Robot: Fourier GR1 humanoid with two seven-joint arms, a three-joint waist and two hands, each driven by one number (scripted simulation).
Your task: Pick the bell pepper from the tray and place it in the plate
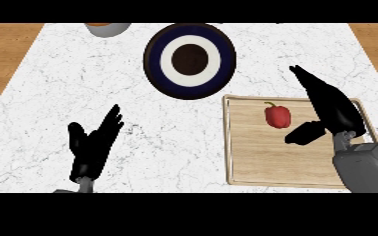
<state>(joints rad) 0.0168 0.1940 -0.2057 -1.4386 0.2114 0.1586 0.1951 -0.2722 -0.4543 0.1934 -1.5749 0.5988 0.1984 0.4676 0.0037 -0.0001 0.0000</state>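
we look down on a white marbled surface [88, 80] with three containers on it. a wooden tray [258, 165] sits at the lower right. the bell pepper [277, 116] lies in the tray's upper half, red, with its green stem pointing up and away from us. it is still on the tray's wood, not yet on the plate.

the plate [153, 60] lies up and to the left of the tray, near its top left corner but not touching it. it has a dark blue rim, a white ring and a dark centre, and we see all of its face uncovered. a grey bowl [108, 28] shows at the top left, cut off by the view's upper edge, well apart from the tray. we cannot tell what is in it.

the right hand [336, 111] hangs over the right side of the tray, spread wide: its fingers run straight up and to the left, and its thumb [306, 132] sticks out toward the pepper, just below and right of it. the hand holds nothing, and we see a gap between it and the pepper.

the left hand [92, 142] rests at the lower left over the surface, fingers up and relaxed, holding nothing, well apart from all three containers.
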